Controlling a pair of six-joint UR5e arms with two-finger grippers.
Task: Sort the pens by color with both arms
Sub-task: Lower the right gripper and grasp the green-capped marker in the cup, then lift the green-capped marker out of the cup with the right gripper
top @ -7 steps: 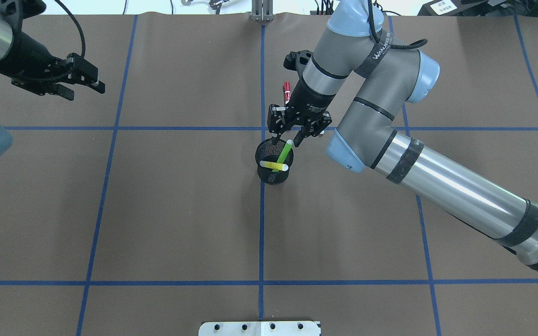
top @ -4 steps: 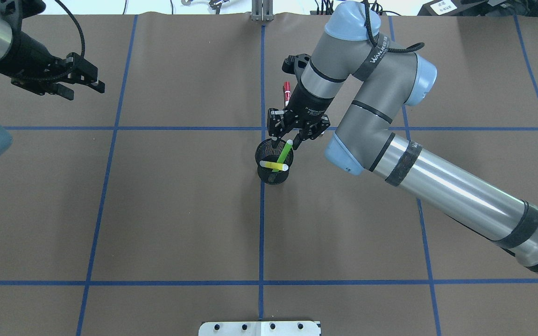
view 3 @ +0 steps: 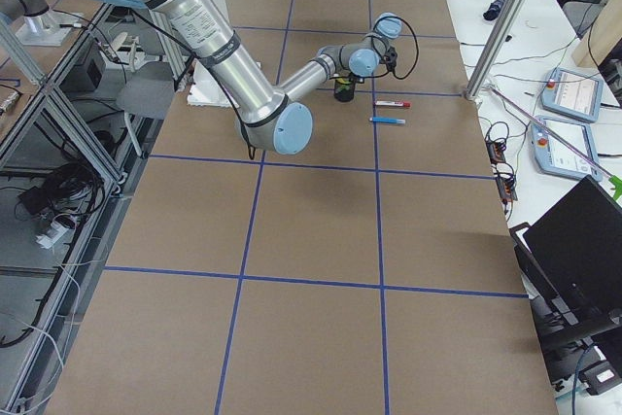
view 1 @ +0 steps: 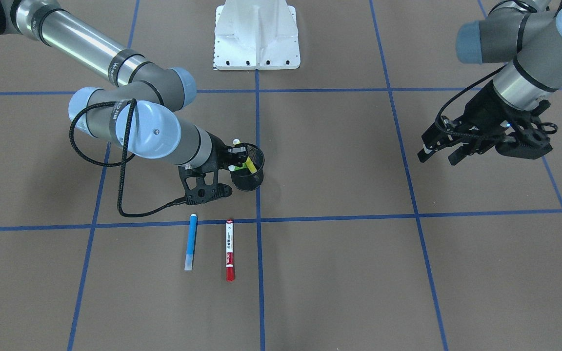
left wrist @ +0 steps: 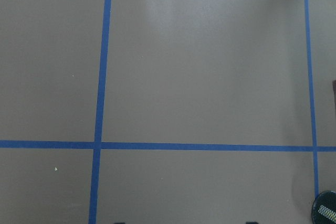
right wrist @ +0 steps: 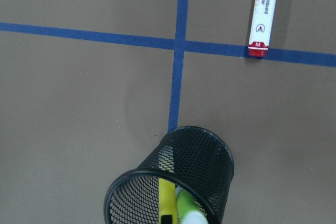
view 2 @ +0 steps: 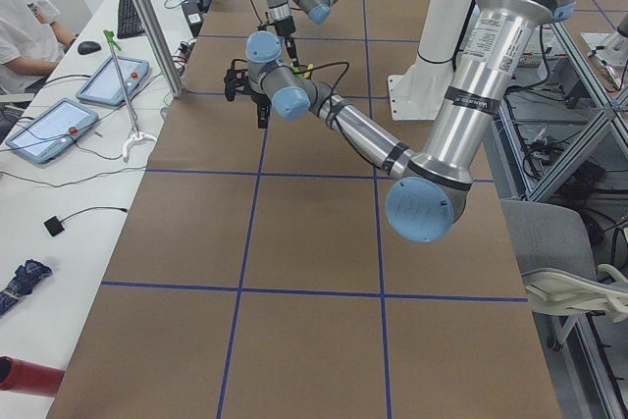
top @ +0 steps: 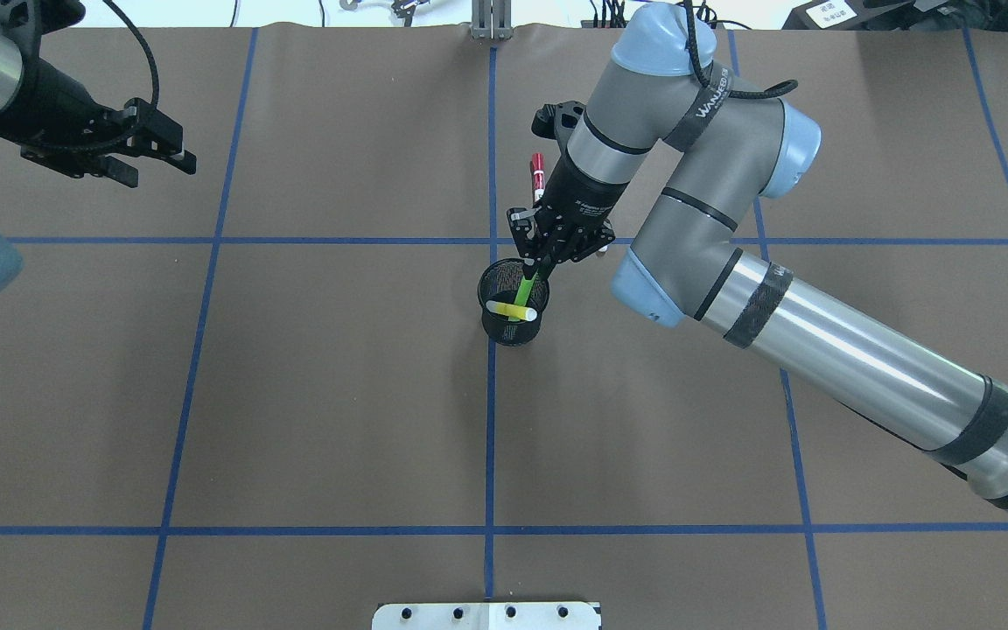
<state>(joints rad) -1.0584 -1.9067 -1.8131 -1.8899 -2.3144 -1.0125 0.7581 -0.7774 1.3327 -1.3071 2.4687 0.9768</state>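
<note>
A black mesh cup (top: 504, 334) stands at the table's middle with the green pen (top: 525, 295) and the yellow pen (top: 509, 310) leaning in it. My right gripper (top: 534, 269) is shut on the green pen's upper end, just over the cup's far rim. The right wrist view shows the cup (right wrist: 199, 153) with the yellow pen (right wrist: 167, 198) and green pen (right wrist: 186, 205) inside. The blue pen (view 1: 191, 241) and the red-capped white pen (view 1: 230, 249) lie side by side on the table beyond the cup. My left gripper (top: 163, 169) is open and empty, far off at the left.
The white mounting base (view 1: 256, 36) sits at the robot's edge of the table. Blue tape lines divide the brown mat into squares. In the overhead view only the red pen's cap end (top: 537, 166) shows beside the right arm; the blue pen is hidden there.
My right gripper's fingers, open around the green pen's top before, have shut on it. The left arm has not moved.
</note>
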